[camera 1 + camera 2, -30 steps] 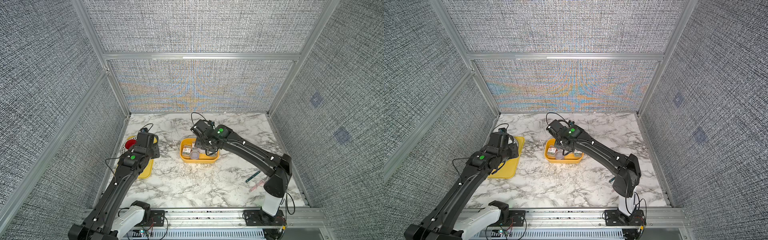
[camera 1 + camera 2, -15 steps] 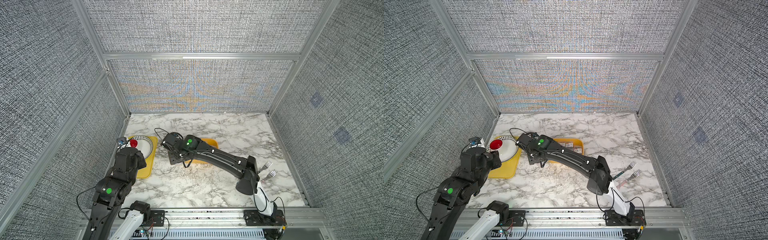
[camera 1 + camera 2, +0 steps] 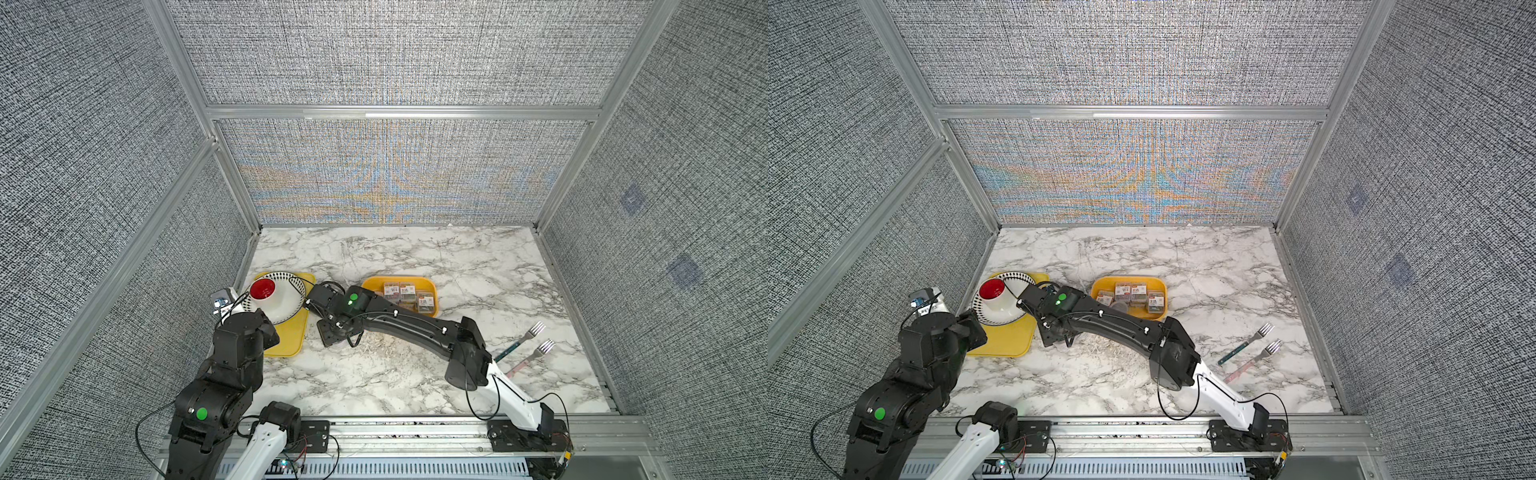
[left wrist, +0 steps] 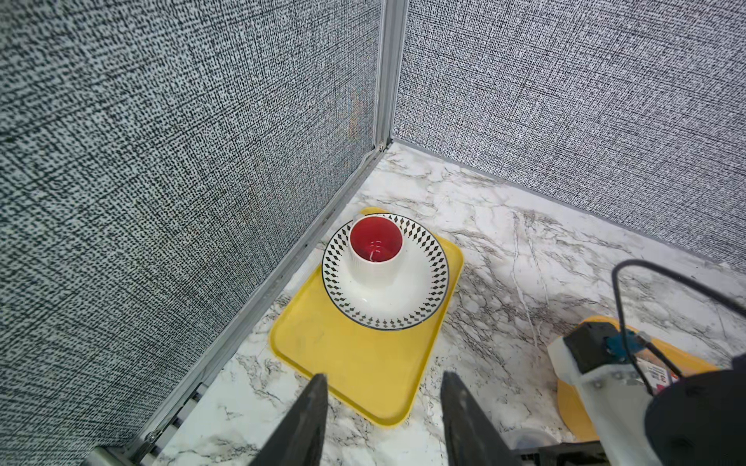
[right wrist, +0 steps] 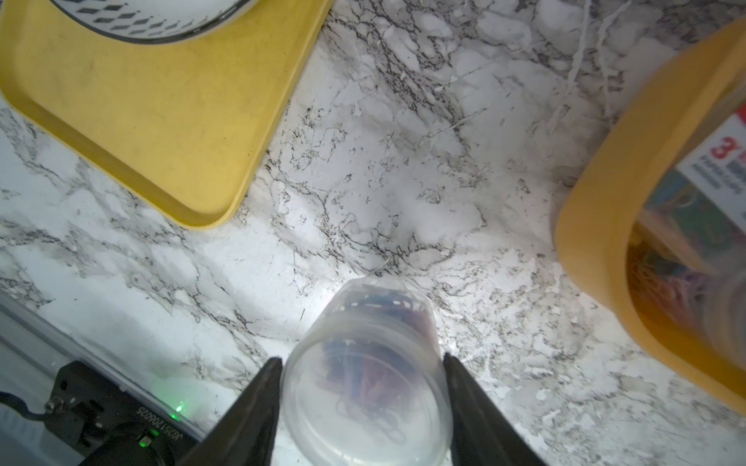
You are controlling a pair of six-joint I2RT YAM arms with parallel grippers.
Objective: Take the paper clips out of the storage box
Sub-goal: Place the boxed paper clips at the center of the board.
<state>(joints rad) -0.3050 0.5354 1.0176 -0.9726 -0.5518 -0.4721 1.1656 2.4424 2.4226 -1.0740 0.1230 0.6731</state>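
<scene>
Pinching the round clear tub (image 5: 365,387) of paper clips across its width in my right gripper (image 5: 361,357), lid toward my wrist. Bare marble tabletop (image 5: 363,181) lies straight beneath it, with the flat yellow tray (image 5: 161,121) off one side and the storage box (image 5: 597,226) wall off the other, so I'd judge the set-down is a plain lowering into that gap. Farther on, labelled rectangular cases (image 3: 409,293) sit inside the box, nearer my right arm, while my left gripper (image 4: 383,387) hangs spread and empty by the tray.
</scene>
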